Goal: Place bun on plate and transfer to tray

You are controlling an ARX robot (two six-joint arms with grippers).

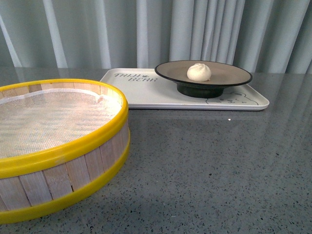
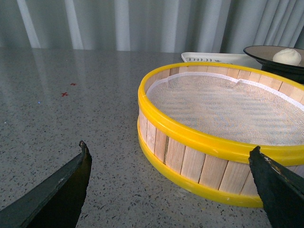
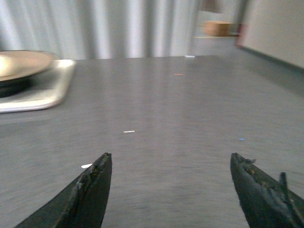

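Observation:
The cream-white bun (image 1: 199, 72) rests in the middle of the beige, black-rimmed plate (image 1: 229, 76), and the plate stands on the right half of the cream tray (image 1: 141, 92) at the back of the table. Neither arm shows in the front view. In the left wrist view my left gripper (image 2: 171, 154) is open over the table beside the steamer basket, with the bun (image 2: 287, 56) and plate (image 2: 259, 51) far off. My right gripper (image 3: 171, 159) is open over bare table, with the plate (image 3: 21, 64) and tray (image 3: 45, 90) off to one side in a blurred picture.
A large wooden steamer basket (image 1: 63, 146) with yellow rims and a white mesh liner fills the near left of the grey speckled table (image 1: 219, 165). Pale curtains (image 1: 146, 29) hang behind the table.

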